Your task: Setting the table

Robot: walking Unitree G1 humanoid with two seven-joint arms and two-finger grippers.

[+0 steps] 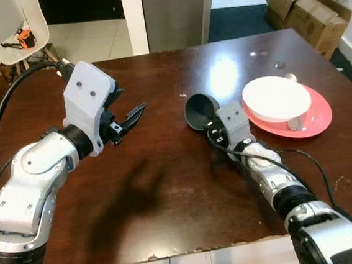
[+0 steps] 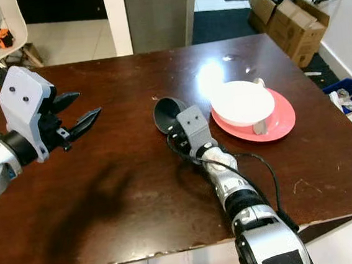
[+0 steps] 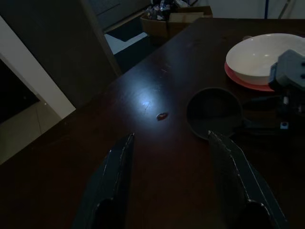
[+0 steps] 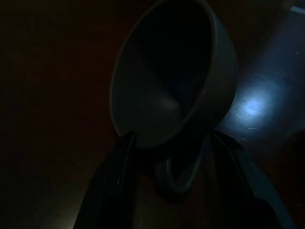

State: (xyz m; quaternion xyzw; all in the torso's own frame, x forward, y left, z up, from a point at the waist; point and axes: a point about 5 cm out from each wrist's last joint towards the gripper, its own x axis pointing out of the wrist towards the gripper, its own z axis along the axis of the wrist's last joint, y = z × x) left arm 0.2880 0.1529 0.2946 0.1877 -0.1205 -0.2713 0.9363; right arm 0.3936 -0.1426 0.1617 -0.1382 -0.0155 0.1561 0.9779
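The dark brown wooden counter (image 1: 169, 189) carries three pieces of tableware: one flat coral-pink plate (image 1: 317, 118) near its right edge, one white ceramic bowl (image 1: 276, 97) on that plate, and one dark grey cup (image 1: 200, 111) just left of them, mid-counter. The right gripper (image 4: 164, 157) sits at the cup's handle, fingers spread on either side; in the dim wrist view, contact seems not yet made. Closing squarely on the handle should prevent tipping. The left gripper (image 1: 125, 121) hovers released, fingers apart, above the counter's left half.
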